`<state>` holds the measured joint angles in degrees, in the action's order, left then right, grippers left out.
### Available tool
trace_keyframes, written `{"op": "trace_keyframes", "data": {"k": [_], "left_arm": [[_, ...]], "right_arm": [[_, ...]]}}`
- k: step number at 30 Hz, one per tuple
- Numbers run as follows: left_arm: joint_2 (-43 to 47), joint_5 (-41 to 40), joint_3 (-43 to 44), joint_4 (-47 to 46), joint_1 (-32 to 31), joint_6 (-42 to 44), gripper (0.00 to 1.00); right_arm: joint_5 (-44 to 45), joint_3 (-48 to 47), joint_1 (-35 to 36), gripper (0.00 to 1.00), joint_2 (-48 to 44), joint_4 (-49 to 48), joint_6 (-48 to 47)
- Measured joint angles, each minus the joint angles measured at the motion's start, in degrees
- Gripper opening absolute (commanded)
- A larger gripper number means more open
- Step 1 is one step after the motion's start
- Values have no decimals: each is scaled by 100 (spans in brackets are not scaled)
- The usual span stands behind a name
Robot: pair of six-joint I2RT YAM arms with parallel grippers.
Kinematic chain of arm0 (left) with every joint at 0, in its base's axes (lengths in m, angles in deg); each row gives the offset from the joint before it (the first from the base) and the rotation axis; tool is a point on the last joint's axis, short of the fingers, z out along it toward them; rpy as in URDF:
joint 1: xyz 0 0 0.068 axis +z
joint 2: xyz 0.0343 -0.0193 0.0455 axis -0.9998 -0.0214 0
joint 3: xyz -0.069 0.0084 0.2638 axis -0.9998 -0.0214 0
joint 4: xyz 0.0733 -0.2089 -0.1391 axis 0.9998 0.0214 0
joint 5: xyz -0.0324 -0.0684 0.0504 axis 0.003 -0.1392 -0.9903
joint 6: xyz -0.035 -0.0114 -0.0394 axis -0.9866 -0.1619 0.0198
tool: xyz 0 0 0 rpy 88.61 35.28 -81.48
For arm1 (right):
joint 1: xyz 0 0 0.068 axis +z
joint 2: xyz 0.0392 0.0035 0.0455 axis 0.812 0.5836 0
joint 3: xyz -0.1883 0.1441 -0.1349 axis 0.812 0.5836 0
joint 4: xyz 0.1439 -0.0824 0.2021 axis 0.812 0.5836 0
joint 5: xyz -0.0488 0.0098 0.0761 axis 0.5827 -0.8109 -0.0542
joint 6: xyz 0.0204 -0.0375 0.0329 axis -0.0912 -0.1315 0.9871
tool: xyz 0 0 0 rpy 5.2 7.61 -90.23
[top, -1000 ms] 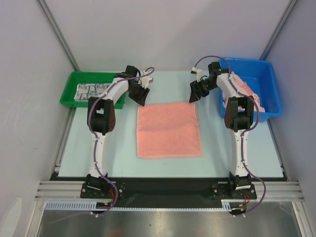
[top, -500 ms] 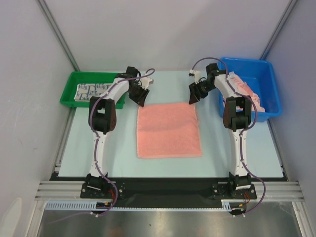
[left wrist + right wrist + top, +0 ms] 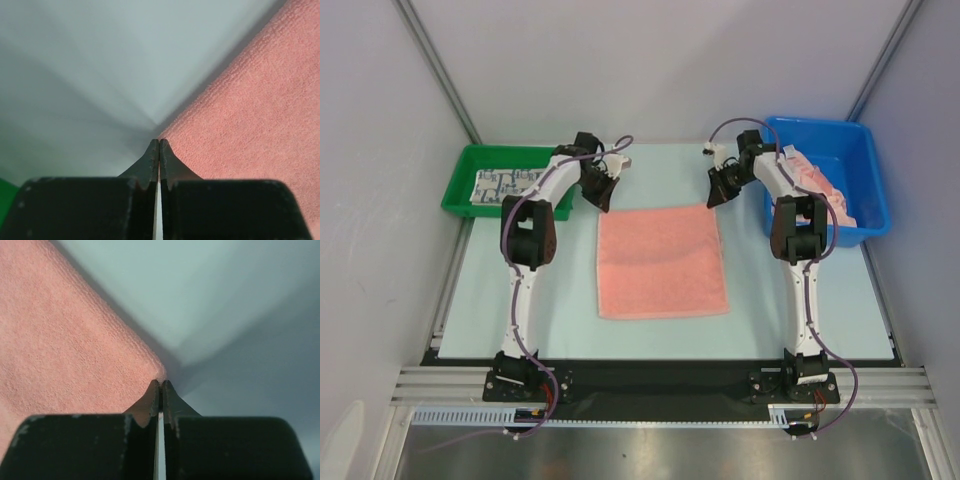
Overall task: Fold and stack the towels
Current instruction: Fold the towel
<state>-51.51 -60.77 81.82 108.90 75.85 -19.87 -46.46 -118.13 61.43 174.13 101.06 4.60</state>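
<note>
A salmon-pink towel lies flat in the middle of the table. My left gripper is down at its far left corner and my right gripper at its far right corner. In the left wrist view the jaws are pressed together right on the corner of the pink towel. The right wrist view shows the same: the jaws are closed with the corner of the pink towel pinched at their tips. The towel still lies flat on the table.
A green tray at the far left holds a white towel with a blue-grey pattern. A blue bin at the far right holds crumpled pale pink towels. Grey walls close in the back and both sides.
Both grippers stayed at the towel's far corners and closed from open. The towel has not moved.
</note>
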Motion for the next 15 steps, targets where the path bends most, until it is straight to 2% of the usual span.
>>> {"op": "trace_keyframes", "data": {"k": [3,6,15], "left_arm": [[153,-74,-42,-98,0,-76,0],[695,-216,-271,-282,0,-155,0],[3097,-457,-356,-597,-28,-291,0]], "right_arm": [[70,2,-42,0,-127,-160,136],[157,116,-81,0,-564,-380,306],[297,1163,-96,0,-3147,-1419,874]]}}
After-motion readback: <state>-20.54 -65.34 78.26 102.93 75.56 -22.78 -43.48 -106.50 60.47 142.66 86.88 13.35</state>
